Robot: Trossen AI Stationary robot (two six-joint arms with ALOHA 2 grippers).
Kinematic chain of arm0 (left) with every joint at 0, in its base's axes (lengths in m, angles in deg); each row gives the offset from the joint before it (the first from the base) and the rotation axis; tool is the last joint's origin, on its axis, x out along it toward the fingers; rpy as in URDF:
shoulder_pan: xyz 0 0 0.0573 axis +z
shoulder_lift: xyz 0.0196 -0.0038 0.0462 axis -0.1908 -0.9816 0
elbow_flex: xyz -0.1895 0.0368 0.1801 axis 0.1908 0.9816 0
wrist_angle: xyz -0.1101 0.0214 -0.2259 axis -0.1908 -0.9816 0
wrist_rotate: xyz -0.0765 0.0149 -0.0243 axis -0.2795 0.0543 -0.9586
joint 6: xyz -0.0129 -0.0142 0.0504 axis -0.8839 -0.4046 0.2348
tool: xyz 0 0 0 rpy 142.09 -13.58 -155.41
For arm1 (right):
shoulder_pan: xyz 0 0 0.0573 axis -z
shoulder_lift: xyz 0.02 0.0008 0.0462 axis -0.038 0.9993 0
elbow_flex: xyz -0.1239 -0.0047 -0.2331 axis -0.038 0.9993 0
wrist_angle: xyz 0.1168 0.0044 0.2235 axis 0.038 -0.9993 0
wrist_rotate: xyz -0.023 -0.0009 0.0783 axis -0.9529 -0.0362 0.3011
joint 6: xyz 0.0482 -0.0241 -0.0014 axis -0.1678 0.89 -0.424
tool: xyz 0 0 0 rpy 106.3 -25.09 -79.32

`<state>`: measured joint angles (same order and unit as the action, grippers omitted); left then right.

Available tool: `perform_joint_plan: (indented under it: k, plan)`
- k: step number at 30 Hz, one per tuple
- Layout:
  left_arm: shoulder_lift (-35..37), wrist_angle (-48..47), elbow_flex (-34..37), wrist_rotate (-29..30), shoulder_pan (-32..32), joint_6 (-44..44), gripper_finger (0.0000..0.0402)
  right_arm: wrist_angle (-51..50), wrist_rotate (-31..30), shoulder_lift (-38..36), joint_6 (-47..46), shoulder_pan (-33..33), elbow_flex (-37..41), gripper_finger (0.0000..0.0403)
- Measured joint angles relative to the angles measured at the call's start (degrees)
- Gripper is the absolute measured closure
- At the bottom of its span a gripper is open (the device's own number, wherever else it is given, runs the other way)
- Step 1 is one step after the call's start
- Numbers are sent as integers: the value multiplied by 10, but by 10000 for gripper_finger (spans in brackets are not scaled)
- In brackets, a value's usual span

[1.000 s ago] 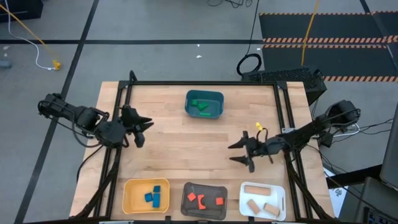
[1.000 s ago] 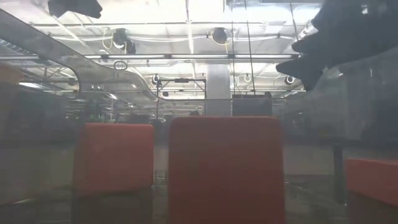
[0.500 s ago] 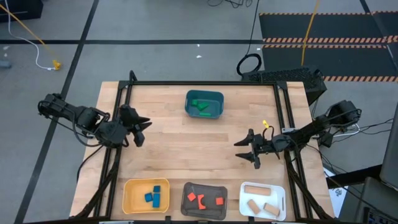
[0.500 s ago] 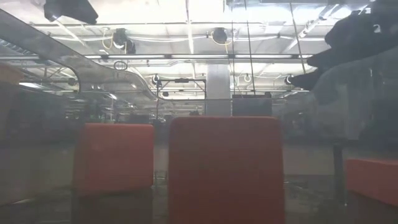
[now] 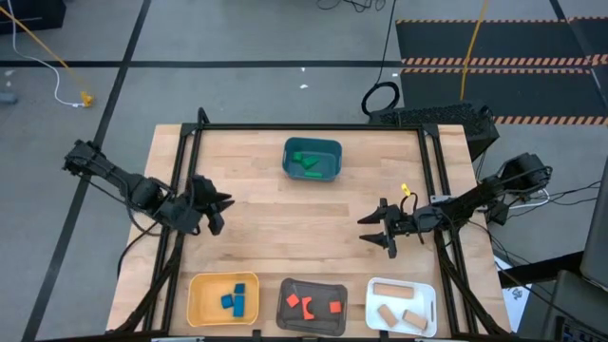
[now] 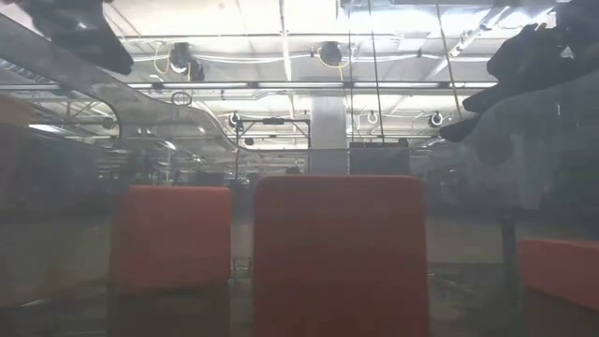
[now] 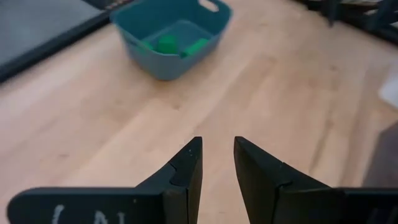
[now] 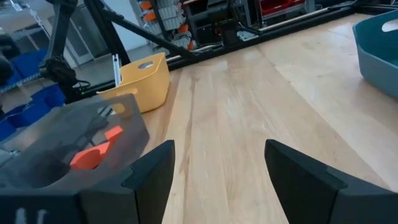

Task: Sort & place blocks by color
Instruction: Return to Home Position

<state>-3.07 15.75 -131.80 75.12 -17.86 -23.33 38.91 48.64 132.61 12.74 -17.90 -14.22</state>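
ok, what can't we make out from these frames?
- Low view: red blocks close to the lens fill much of its lower half and hide the table and everything else on it.
- Green blocks: count unclear. They overlap in the high view, and the teal tray wall partly hides them in the left wrist view.
- Right wrist view: the yellow tray wall hides its contents; the white tray is out of frame.

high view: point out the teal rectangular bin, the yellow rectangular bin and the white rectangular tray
teal rectangular bin [image 5: 337, 161], high view, on its right wall
yellow rectangular bin [image 5: 204, 302], high view, on the bare left part of its floor
white rectangular tray [image 5: 425, 298], high view, on the bare right part of its floor
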Motion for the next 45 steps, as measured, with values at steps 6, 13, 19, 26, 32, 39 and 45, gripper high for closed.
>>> perform_joint_plan:
  k: [6, 13, 19, 26, 32, 39, 45]
  plan:
    - [8, 193, 111, -1, -26, 40, 309, -2, 0, 0, 16, 0, 0, 161]
    - [9, 405, 221, -1, -31, 66, 309, -3, 0, 0, 13, 0, 0, 161]
    - [9, 510, 284, -6, -31, 82, 309, -3, 0, 0, 13, 0, 0, 161]
    - [9, 580, 345, -6, -31, 74, 309, -3, 0, 0, 13, 0, 1, 161]
    - [9, 633, 391, -7, -31, 57, 309, -3, 0, 0, 13, 0, 1, 161]
    - [9, 658, 424, -7, -31, 39, 309, -3, 0, 0, 14, 0, 1, 161]
    - [9, 658, 430, -7, -30, 39, 309, -3, 0, 0, 14, 0, 1, 161]
